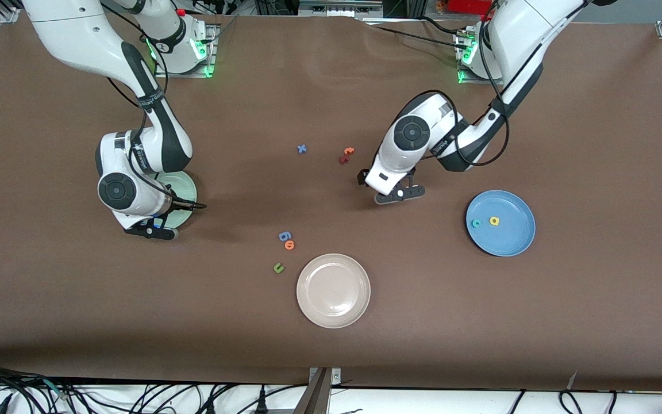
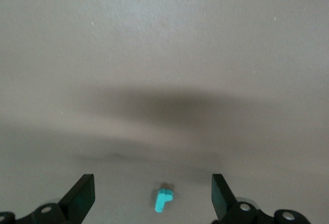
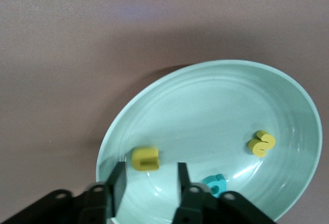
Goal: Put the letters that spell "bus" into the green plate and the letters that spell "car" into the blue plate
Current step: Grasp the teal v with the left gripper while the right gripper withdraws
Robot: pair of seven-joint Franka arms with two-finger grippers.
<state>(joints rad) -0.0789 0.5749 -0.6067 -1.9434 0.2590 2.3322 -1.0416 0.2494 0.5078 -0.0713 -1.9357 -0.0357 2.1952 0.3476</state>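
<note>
The green plate (image 3: pixel 216 111) holds a yellow "u" (image 3: pixel 145 159), a yellow "s" (image 3: pixel 261 143) and a teal "b" (image 3: pixel 216 184). My right gripper (image 3: pixel 149 183) hangs open low over this plate (image 1: pixel 184 187); the "u" lies just past its fingertips, free of them. The blue plate (image 1: pixel 509 241) holds a teal "c" (image 1: pixel 476 223) and a yellow "a" (image 1: pixel 495 221). My left gripper (image 2: pixel 153 198) is open above the bare table beside the blue plate, toward the middle of the table, and a teal "r" (image 2: pixel 163 199) lies flat below the gap. In the front view the left gripper (image 1: pixel 401 194) hides the "r".
A beige plate (image 1: pixel 333 290) sits near the table's front middle. Loose letters lie mid-table: a blue "g" (image 1: pixel 284 236), an orange "e" (image 1: pixel 289 245), a green "u" (image 1: pixel 278 267), a blue "x" (image 1: pixel 301 149), an orange "t" (image 1: pixel 349 151) and a dark red letter (image 1: pixel 343 160).
</note>
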